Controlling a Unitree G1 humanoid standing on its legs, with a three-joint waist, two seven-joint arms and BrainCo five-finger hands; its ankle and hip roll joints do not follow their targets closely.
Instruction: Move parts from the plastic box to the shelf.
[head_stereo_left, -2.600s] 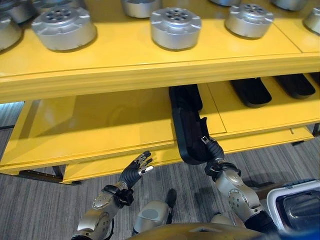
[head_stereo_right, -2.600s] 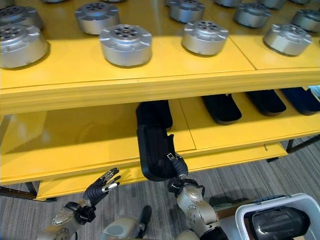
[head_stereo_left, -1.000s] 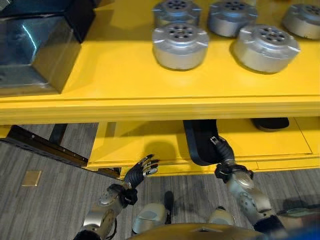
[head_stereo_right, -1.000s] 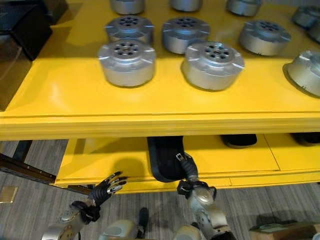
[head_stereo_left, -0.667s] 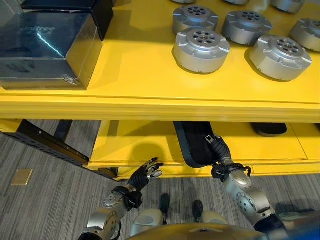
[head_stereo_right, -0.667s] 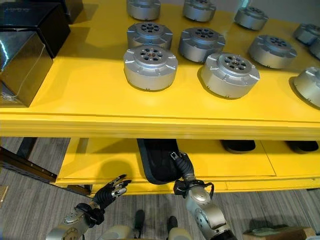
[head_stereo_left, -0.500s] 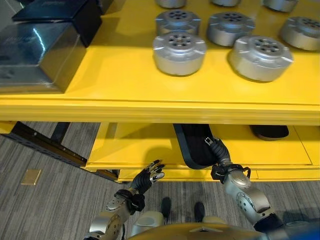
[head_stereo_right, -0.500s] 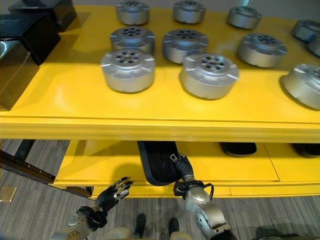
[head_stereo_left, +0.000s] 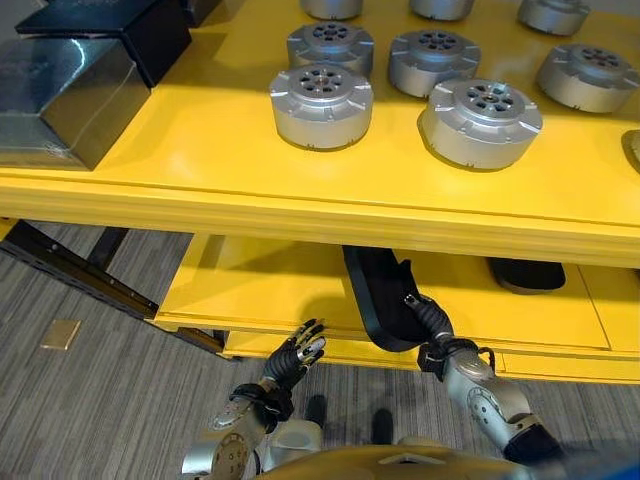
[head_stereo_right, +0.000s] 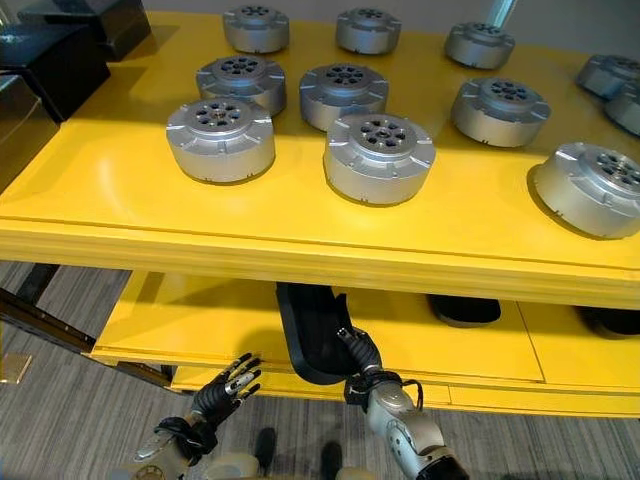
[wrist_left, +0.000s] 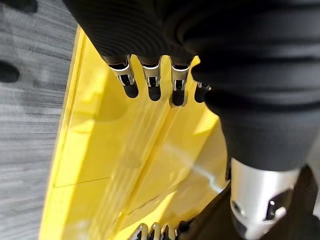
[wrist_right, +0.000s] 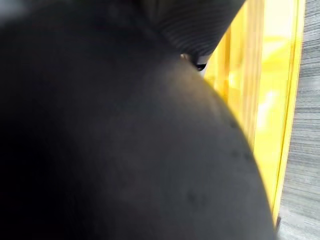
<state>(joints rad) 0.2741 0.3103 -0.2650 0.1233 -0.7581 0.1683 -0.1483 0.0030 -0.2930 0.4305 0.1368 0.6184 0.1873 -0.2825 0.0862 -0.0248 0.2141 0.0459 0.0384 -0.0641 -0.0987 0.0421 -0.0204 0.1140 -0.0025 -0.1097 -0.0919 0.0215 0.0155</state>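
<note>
Right hand (head_stereo_left: 428, 318) reaches up to the front edge of the lower yellow shelf (head_stereo_left: 270, 290) and holds the near end of a long black part (head_stereo_left: 378, 300), which juts out over that edge and runs away from the hand under the upper level. Its fingers grip the right side of the part's rounded end; in the right wrist view the dark part (wrist_right: 125, 140) blocks nearly everything, with a strip of yellow shelf beside it.

Left hand (head_stereo_left: 296, 352) hovers just before the same shelf's front lip, well to the left of the black part and touching nothing. Its fingers are spread and nearly straight, holding nothing; its own wrist view shows the dark fingertips (wrist_left: 150, 90) fanned over bare yellow shelf.

Beyond the right hand and to its right, another black part (head_stereo_left: 525, 274) lies deeper on the lower shelf, half hidden by the level above. Over both hands runs the upper yellow shelf (head_stereo_right: 300, 240), carrying rows of round silver metal parts (head_stereo_right: 380, 157), each with a ring of holes in its top. Far to the left of the left hand, at the upper shelf's end, stand dark glossy boxes (head_stereo_left: 60, 85). Grey striped carpet (head_stereo_left: 90, 400) lies below the hands.
</note>
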